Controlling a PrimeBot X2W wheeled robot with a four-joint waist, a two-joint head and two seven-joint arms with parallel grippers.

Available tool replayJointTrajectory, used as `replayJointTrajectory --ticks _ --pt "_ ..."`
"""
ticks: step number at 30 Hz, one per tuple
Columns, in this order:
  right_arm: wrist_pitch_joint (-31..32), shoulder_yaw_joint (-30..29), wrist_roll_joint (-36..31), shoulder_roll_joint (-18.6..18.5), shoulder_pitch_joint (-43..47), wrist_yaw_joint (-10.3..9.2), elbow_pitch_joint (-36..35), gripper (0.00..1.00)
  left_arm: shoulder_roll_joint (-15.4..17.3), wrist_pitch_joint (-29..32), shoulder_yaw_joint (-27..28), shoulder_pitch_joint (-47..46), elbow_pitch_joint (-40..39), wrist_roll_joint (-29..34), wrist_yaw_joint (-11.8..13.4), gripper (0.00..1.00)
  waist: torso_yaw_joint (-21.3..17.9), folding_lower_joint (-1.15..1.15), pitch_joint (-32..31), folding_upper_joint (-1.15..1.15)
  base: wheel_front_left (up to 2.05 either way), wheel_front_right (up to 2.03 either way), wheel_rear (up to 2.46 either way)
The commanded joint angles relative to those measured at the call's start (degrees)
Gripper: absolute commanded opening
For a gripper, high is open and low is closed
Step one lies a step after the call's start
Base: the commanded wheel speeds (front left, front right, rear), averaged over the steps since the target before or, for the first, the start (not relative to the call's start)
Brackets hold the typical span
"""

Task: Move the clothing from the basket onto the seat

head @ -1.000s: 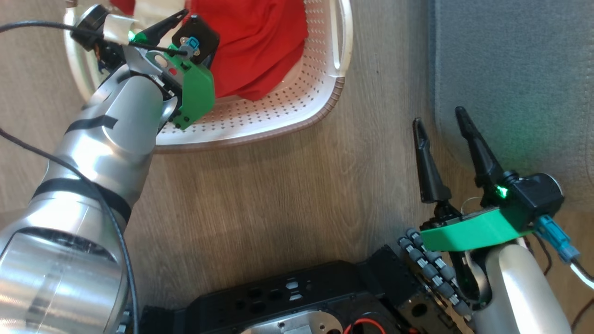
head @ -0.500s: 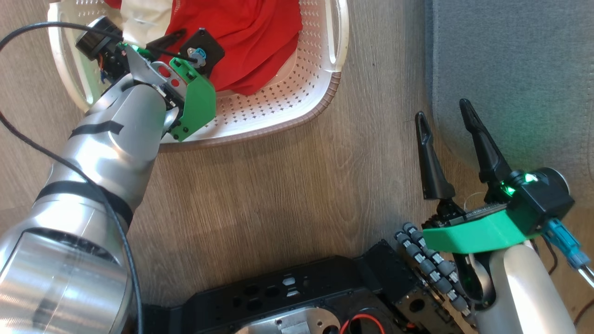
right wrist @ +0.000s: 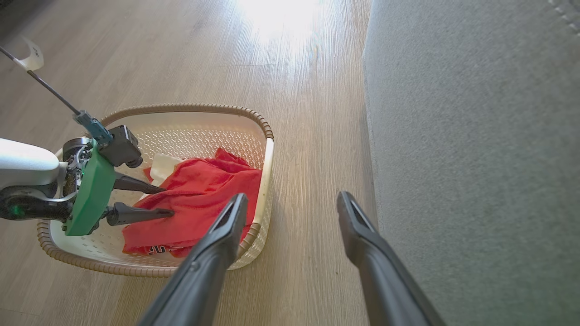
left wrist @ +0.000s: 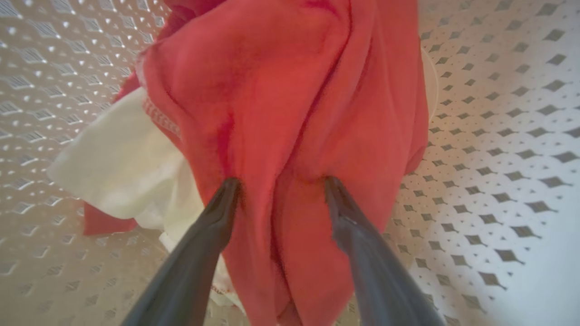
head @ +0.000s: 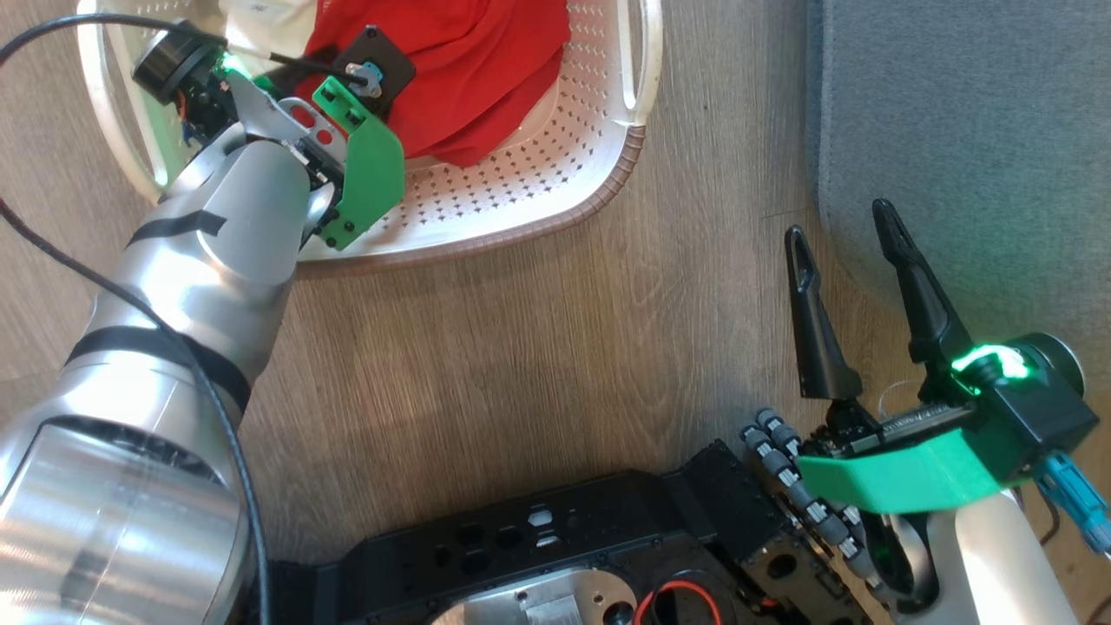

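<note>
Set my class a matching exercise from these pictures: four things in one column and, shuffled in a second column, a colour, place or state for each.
Column A
1. clothing
2. basket
3. seat
4. right gripper

Column B
a. light grey, upholstered
b. fingers apart, holding nothing, above the floor
c. red and white, lying in the basket
d. cream, perforated, brown rim, standing on the floor

Pairs: 1-c, 2-d, 3-a, 4-b
</note>
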Motion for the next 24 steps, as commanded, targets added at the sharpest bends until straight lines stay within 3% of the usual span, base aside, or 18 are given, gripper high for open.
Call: replayJointTrajectory --ticks 1,2,14,24 --pt "-0.38 1.25 -0.30 -0.49 3.70 0.41 -1.75 1.00 0.49 0.34 0.52 0.53 -0.55 -0.62 0.54 0.44 0.06 0.00 0.08 0.00 0.00 0.00 0.00" --pt "-0.38 1.22 -0.36 -0.49 3.93 0.41 -1.99 1.00 0.43 0.54 0.45 0.57 -0.54 -0.79 0.53 0.00 0.10 0.00 0.14 0.00 0.00 0.00 0.00" --pt "-0.38 1.18 -0.68 -0.49 1.97 0.41 -1.42 1.00 0.19 -1.51 -0.25 0.77 -0.52 -2.57 0.52 0.00 0.73 0.00 0.03 0.00 0.00 0.00 0.00" --pt "-0.38 0.34 -0.16 -0.49 -5.31 0.41 2.05 1.00 0.78 -5.62 1.07 1.53 -0.51 -5.31 2.67 0.00 1.49 0.00 -3.42 0.00 0.00 0.00 0.00"
